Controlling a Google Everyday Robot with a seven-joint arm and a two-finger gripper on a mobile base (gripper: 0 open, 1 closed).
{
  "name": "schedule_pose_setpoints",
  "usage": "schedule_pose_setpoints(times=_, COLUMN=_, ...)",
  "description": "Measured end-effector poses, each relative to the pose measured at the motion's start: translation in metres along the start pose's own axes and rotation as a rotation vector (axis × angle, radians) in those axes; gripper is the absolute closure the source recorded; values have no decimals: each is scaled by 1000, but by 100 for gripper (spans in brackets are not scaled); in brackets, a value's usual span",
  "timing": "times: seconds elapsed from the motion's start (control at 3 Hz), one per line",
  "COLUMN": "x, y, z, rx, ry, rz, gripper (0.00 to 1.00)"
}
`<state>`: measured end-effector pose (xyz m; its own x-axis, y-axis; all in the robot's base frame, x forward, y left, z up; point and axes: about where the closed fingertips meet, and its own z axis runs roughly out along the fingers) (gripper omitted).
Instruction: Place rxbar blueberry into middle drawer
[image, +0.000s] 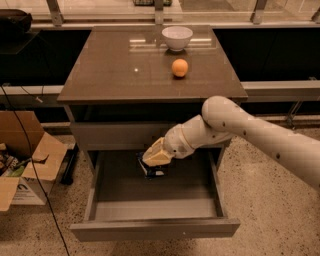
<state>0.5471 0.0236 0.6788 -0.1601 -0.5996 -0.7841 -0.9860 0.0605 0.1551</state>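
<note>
A white bowl (177, 37) stands at the table's (115, 75) far edge, right of centre; an orange (180, 67) sits near it, toward the front edge; an open cardboard box (25, 162) lies on the floor beyond the left edge.

The tool (150, 163), gripping the rxbar blueberry (153, 172), hangs inside the middle drawer (155, 228).

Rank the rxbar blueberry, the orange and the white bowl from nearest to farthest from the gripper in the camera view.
The gripper is inside the open middle drawer.
1. rxbar blueberry, in its grip.
2. orange, on the tabletop.
3. white bowl, at the tabletop's back edge.
</note>
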Motion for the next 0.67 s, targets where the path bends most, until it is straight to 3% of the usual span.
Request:
schedule_pose_setpoints(times=0.33, x=45, y=-1, z=26, rx=10, ry=-65, rz=87, gripper=100)
schedule_pose_setpoints(times=0.67, x=53, y=-3, z=33, rx=7, ry=-74, rz=104, gripper=100)
